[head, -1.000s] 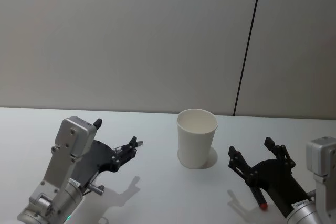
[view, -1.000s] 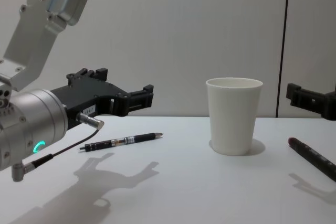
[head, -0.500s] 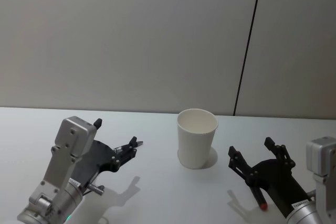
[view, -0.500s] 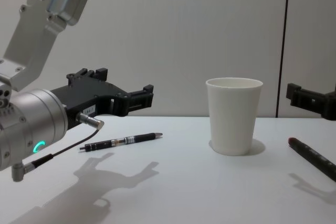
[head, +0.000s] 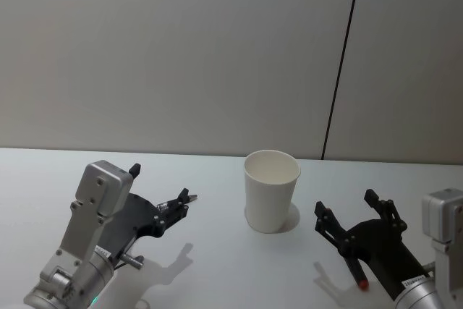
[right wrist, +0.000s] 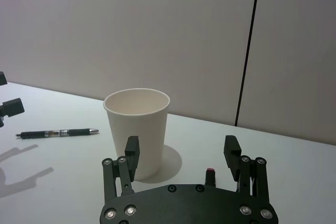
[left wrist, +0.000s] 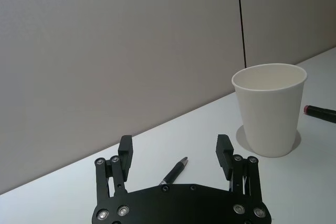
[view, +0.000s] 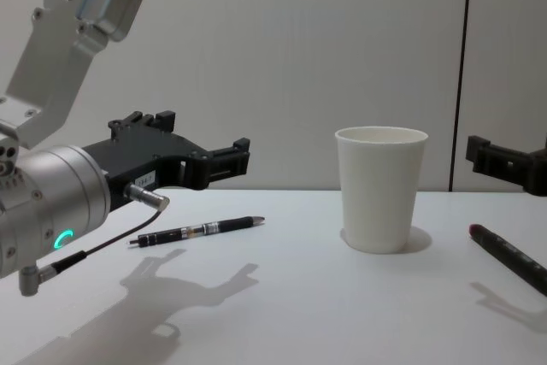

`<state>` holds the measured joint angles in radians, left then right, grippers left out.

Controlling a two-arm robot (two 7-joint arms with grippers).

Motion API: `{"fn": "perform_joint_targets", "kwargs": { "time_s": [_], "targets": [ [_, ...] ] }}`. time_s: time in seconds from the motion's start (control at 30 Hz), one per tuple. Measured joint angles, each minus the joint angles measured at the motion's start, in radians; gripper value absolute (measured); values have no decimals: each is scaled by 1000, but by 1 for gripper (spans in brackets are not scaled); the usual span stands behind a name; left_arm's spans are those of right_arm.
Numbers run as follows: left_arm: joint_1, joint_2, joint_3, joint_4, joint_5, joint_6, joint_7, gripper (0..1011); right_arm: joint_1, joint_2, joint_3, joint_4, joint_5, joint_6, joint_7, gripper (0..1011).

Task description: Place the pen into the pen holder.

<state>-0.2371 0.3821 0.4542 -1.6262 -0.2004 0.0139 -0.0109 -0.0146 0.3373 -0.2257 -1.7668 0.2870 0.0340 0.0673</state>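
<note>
L gripper (left wrist: 175, 150), fingers spread & empty, hung over black pen (view: 201, 230) lower left in chest view, prob. lined up for pickup. Pen holder (view: 380, 190) upright mid-frame. R gripper (right wrist: 181, 145) spread, empty, lower right.

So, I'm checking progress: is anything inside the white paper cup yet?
Nothing sticks out of the paper cup; its upper inner wall is bare white. Its bottom is hidden by the near wall. The black pen and the red-tipped pen lie on the table.
</note>
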Motion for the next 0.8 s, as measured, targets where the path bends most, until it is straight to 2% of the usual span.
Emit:
{"fn": "perform_joint_targets", "kwargs": {
  "time_s": [0.43,0.8],
  "targets": [
    [0,0,0,0,0,0,0,1000,-14,2,19,-5,-1,13,0,1001],
    [0,0,0,0,0,0,0,1000,-59,-2,45,-49,-2,61,-30,1001]
  ]
}}
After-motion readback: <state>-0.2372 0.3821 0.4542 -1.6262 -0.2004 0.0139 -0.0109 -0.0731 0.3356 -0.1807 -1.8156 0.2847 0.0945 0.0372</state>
